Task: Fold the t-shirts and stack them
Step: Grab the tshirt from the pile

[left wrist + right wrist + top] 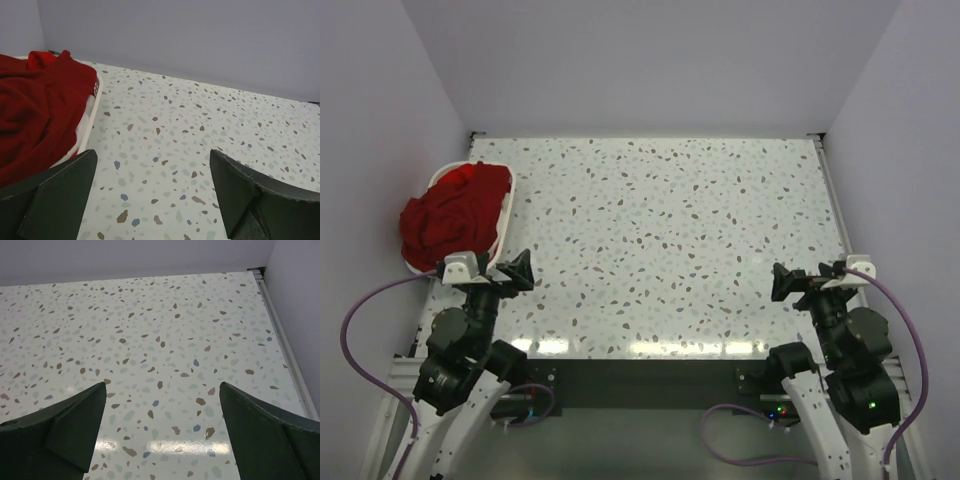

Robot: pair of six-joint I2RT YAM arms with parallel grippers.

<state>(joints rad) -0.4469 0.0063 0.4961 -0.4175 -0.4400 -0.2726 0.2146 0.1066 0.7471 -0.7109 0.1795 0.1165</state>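
Deep red t-shirts (pixel 453 213) lie heaped in a white laundry basket (pixel 506 216) at the table's left edge; in the left wrist view the red cloth (pixel 35 110) fills the left side and spills over the basket rim (pixel 89 127). My left gripper (pixel 510 271) hovers just in front of the basket near the table's front edge, open and empty (pixel 152 155). My right gripper (pixel 788 283) is at the front right, open, with only tabletop between its fingers (pixel 162 386). Some white cloth shows beside the red.
The speckled terrazzo tabletop (pixel 660 230) stretches between the arms. Pale walls close in the back and both sides. A metal rail (pixel 285 340) runs along the table's right edge.
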